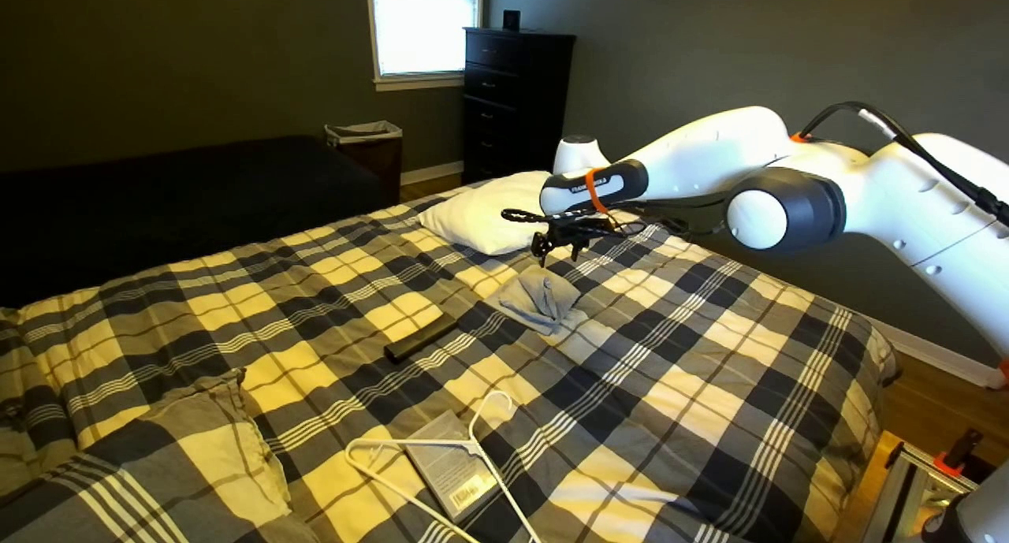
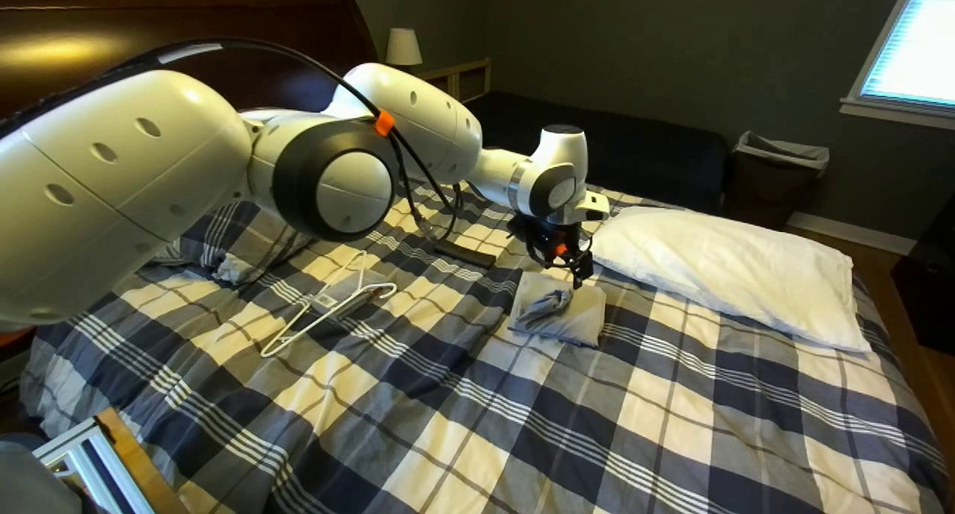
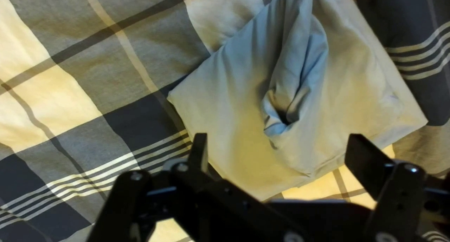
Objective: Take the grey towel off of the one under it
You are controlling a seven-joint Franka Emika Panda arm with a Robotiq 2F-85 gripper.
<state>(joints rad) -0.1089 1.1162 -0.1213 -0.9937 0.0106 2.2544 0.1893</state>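
Note:
A grey towel lies on the bed with a bunched, raised ridge; the ridge runs across its middle in the wrist view. The grey towel also shows in both exterior views. Flat folded grey cloth spreads around and under the ridge, also in an exterior view. I cannot tell clearly where the upper towel ends and the lower one begins. My gripper is open and empty, above the cloth near one edge. It hangs over the cloth in both exterior views.
A white pillow lies beside the cloth. A dark bar-shaped object, a white hanger and a grey box lie on the plaid bedcover. A plaid pillow is at the near corner.

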